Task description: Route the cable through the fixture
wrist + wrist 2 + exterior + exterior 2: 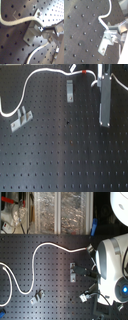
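The white cable (pixel 47 72) runs from the first exterior view's left edge, arcs along the far side of the board and carries a red tape band (pixel 83 72). A grey metal fixture (pixel 70 90) stands just below that arc. The cable's end reaches my gripper (pixel 98 84) to the right of the fixture. In the first wrist view the cable (pixel 17 22) passes over the fixture block (pixel 31 35) into the fingers (pixel 50 31). My gripper (pixel 112 35) looks shut on the cable (pixel 102 18) beside the fixture (pixel 104 45). The arm hides most of the gripper in the second exterior view.
A second small metal fixture (pixel 21 119) sits on the black perforated board (pixel 65 154) at the first exterior view's left. The white robot arm (pixel 110 267) fills the second exterior view's right. Shelves with clutter (pixel 60 212) stand behind the board.
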Available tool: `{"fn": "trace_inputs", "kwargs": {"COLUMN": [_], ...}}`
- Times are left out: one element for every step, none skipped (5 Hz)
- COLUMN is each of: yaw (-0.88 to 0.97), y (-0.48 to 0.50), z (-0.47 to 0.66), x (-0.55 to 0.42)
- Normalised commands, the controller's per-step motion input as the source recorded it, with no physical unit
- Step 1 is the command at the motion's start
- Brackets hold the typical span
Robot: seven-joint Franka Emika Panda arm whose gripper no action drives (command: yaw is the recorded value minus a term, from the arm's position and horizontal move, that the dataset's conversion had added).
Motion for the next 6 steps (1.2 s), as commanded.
{"fn": "trace_inputs", "kwargs": {"yaw": [-0.08,-0.07,-0.02,0.00,0.00,0.00], "y": [-0.234,-0.286,0.261,0.419,0.082,0.004], "z": [0.00,0.00,0.01,0.16,0.20,0.24], "x": [-0.036,-0.037,0.031,0.080,0.009,-0.008]}}
